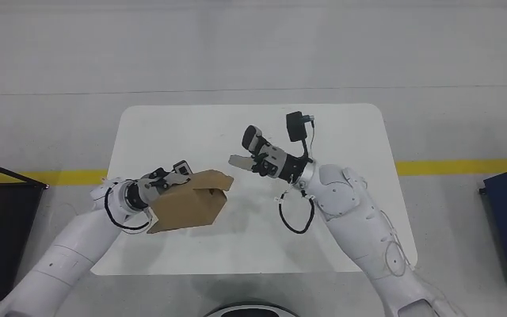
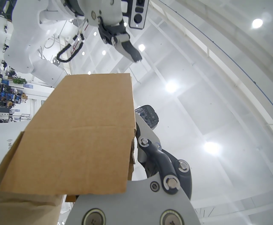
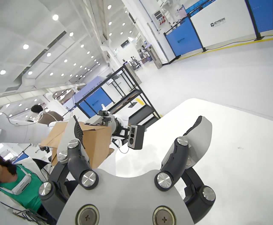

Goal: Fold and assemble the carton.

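Left gripper [image 1: 181, 173] clamped on carton [image 1: 194, 202], right gripper [image 1: 244, 149] — fingers spread — facing it

White table [image 1: 348, 127] on grey floor [image 1: 238, 47], yellow line [image 1: 451, 167], blue partitions [image 3: 183, 41], black rack [image 3: 145, 110], ceiling lights [image 3: 55, 17].

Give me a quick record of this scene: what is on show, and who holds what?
Surface: white rounded table
Object: brown cardboard carton, box-shaped, one flap sticking out
Left gripper: shut on the carton's edge, holding it over the table
Right gripper: open, empty, close to the flap but apart from it
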Controlling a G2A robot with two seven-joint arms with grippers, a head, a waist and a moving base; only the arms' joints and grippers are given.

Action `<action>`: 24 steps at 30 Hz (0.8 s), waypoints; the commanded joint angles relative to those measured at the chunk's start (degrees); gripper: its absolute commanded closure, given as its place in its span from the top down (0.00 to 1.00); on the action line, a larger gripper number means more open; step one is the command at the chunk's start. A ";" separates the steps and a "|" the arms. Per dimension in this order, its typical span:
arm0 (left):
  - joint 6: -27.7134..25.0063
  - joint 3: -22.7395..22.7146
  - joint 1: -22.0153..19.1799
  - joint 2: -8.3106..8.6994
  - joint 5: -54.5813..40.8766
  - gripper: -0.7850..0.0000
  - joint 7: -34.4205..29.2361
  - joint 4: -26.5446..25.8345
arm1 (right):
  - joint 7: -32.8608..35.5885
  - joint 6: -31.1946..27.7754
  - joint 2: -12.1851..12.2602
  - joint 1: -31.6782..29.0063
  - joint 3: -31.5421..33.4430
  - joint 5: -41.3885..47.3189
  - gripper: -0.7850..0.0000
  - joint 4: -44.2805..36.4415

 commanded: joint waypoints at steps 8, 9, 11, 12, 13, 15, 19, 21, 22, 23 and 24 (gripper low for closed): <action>0.00 -0.11 0.00 0.11 -0.13 0.00 0.00 0.03 | 7.00 -0.30 0.08 1.44 -3.64 -7.11 1.00 -0.46; 0.00 -0.08 0.02 0.12 -0.19 0.00 0.00 -0.02 | 7.00 -0.24 0.08 1.48 -3.82 -7.45 1.00 -0.56; 0.00 0.01 -0.02 0.13 -0.13 0.00 0.00 -0.07 | 6.95 -0.07 0.08 1.49 -4.03 -7.99 1.00 -0.79; 0.00 0.07 -0.05 0.13 -0.14 0.00 0.00 -0.07 | 6.84 0.14 0.09 1.46 -4.05 -8.26 1.00 -0.95; 0.00 0.15 -0.09 0.13 -0.06 0.00 0.00 -0.10 | 6.73 0.32 0.11 1.41 -4.05 -8.58 1.00 -1.21; 0.00 0.25 -0.18 0.13 0.04 0.00 0.00 -0.08 | 6.50 0.74 0.15 1.20 -4.01 -9.14 1.00 -1.76; 0.00 0.26 -0.35 0.14 1.77 0.00 0.00 0.50 | 7.77 2.92 0.26 1.32 -4.11 -11.03 1.00 -2.86; -0.05 0.32 -0.45 0.01 2.57 0.00 0.00 0.85 | 9.63 5.01 0.14 2.13 -5.17 -12.00 1.00 -3.20; -0.24 0.32 -0.54 -0.08 3.07 0.00 0.00 1.07 | 10.61 5.83 0.07 2.60 -5.74 -12.31 1.00 -3.18; -0.34 0.35 -0.60 -0.18 3.39 0.00 0.00 1.12 | 11.16 6.73 0.01 2.98 -6.06 -12.56 1.00 -3.08; -0.47 0.34 -0.60 -0.28 3.53 0.00 0.00 1.16 | 11.21 7.49 -0.03 3.24 -6.19 -12.91 1.00 -3.07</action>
